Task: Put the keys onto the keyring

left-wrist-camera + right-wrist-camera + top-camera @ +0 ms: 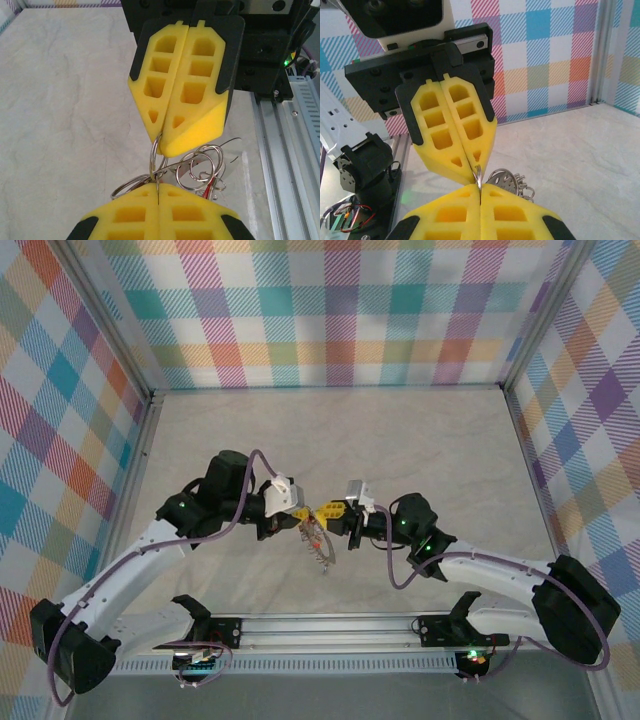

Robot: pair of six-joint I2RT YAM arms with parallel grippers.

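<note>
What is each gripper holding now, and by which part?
Both hold the keyring: left gripper and right gripper pinch one thin loop of it from opposite sides.

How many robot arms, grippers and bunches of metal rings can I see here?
Robot arms: 2
Grippers: 2, both shut on the bunch
Bunch of metal rings: 1
Total: 5

A: What is on the walls (340, 310)?
B: Squares and stripes. Pink, blue, yellow, green.
A: And the table (400, 440)?
B: Pale, like stone. A grey metal rail (330, 625) runs along the near edge.
</note>
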